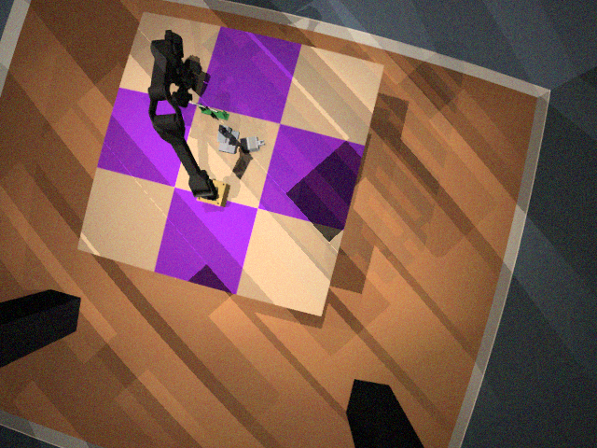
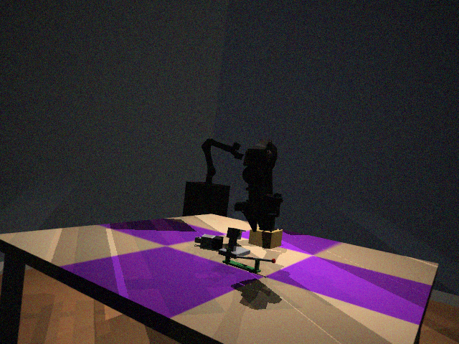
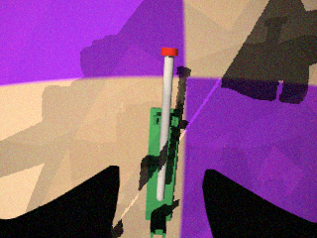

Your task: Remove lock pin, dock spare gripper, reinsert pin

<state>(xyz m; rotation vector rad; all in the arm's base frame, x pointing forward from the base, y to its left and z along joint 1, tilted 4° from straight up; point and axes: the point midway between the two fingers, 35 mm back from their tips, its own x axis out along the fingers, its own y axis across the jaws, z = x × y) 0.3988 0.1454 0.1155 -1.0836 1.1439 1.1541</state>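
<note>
The lock pin (image 1: 197, 104) (image 2: 252, 258) (image 3: 165, 126), a thin white rod with a red head (image 3: 169, 52) (image 2: 273, 260), lies across a small green rack (image 1: 215, 114) (image 2: 241, 264) (image 3: 154, 129). My gripper (image 1: 198, 85) (image 3: 161, 177) hangs above the pin with its fingers apart, and nothing is between them. The grey mount (image 1: 226, 139) (image 2: 234, 235) with its socket stands just beyond the rack. The spare gripper (image 1: 251, 143) (image 2: 209, 241) lies on the table beside the mount. I cannot tell from these views whether the socket is empty.
My arm's base sits on a yellow block (image 1: 221, 195) (image 2: 272, 239) on the purple-and-tan checkered table (image 1: 289, 270) (image 2: 111, 266). A second dark arm on a black box (image 2: 205, 200) stands behind the table. Two black blocks (image 1: 34, 323) (image 1: 378, 414) stand on the wooden floor.
</note>
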